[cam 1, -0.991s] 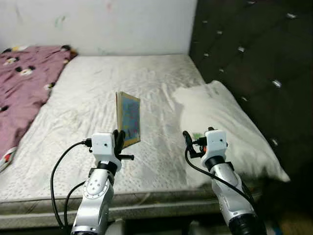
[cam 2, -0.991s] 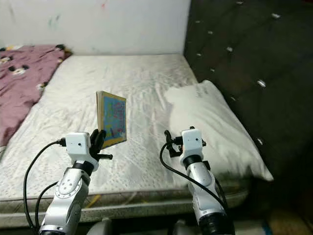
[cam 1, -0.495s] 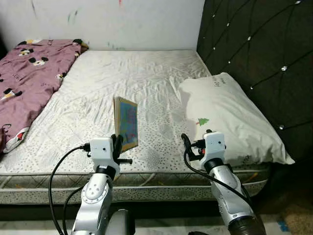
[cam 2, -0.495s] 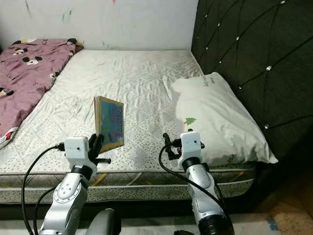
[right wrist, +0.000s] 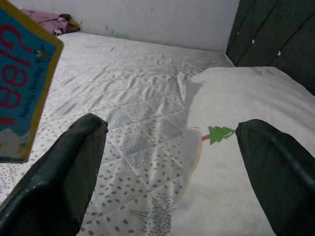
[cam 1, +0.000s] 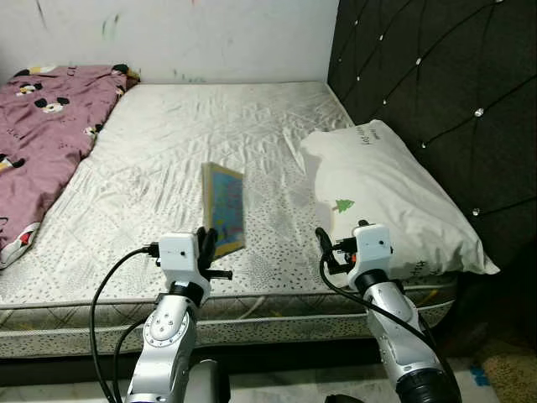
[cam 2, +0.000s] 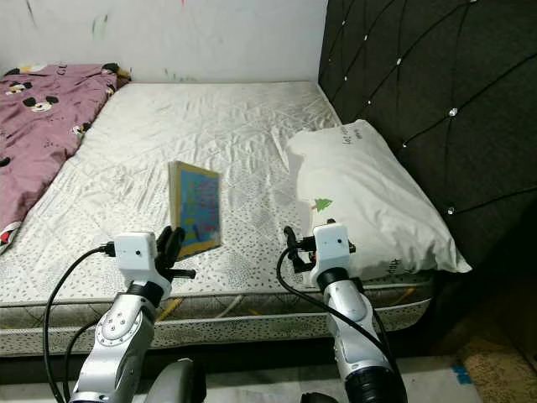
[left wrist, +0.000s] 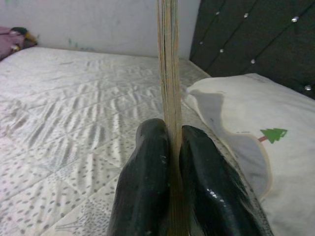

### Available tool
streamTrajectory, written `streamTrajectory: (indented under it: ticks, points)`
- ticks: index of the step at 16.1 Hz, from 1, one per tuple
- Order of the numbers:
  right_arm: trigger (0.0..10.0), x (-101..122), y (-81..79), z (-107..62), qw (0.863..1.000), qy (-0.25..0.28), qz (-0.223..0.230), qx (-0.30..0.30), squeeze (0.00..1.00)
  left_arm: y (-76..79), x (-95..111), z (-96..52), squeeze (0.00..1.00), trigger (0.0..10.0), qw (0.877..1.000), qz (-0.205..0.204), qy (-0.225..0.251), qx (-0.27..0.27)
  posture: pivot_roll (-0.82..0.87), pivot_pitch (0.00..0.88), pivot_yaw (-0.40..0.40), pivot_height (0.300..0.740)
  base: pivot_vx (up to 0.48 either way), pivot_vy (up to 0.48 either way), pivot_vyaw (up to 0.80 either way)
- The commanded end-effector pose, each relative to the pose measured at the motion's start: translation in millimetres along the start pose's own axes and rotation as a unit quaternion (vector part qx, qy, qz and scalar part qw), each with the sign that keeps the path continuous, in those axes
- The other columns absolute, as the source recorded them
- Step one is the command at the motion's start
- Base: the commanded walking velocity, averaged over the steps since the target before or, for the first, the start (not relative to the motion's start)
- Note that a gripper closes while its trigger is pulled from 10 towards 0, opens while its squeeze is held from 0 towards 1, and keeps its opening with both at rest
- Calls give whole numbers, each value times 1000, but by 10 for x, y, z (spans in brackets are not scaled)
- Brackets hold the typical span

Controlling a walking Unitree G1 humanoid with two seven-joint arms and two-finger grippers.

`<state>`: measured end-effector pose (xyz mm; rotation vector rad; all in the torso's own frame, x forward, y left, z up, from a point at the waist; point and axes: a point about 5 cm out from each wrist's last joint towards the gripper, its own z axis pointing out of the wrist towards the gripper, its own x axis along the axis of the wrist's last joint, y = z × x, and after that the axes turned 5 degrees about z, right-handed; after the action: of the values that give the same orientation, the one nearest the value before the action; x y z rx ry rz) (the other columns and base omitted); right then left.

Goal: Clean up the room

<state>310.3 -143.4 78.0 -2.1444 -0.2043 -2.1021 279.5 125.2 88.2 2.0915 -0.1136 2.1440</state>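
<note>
Holding a book [cam 1: 224, 207] upright, clamped in the left gripper [left wrist: 170, 162] over the mattress's [cam 1: 185, 151] front edge, right gripper [right wrist: 167, 142] spread wide near the pillow [cam 1: 386, 197], seemingly empty.

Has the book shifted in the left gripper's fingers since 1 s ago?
No. The book stays upright, pinched at its lower edge by the left gripper; the pillow slid in frame because the camera moved.

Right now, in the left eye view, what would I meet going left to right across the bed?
Purple blanket → bare mattress → book held upright in the left gripper → right gripper → white pillow → dark tufted headboard.
</note>
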Motion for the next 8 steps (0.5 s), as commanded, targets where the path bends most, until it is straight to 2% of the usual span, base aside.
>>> streamTrajectory:
  ticks: [1, 8]
  points:
    - [10000, 71, -14, 43, 1000, 10, -2, 4, 0, 7, 165, 40, 0, 10000, 999, 3, 42, -5, -43, 0, 15, 647, 364, 0, 0]
    - [10000, 69, -16, 35, 1000, 11, -2, 2, 0, 30, 159, 49, 0, 10000, 999, 6, 42, -15, -49, 0, 20, 647, 322, 0, 0]
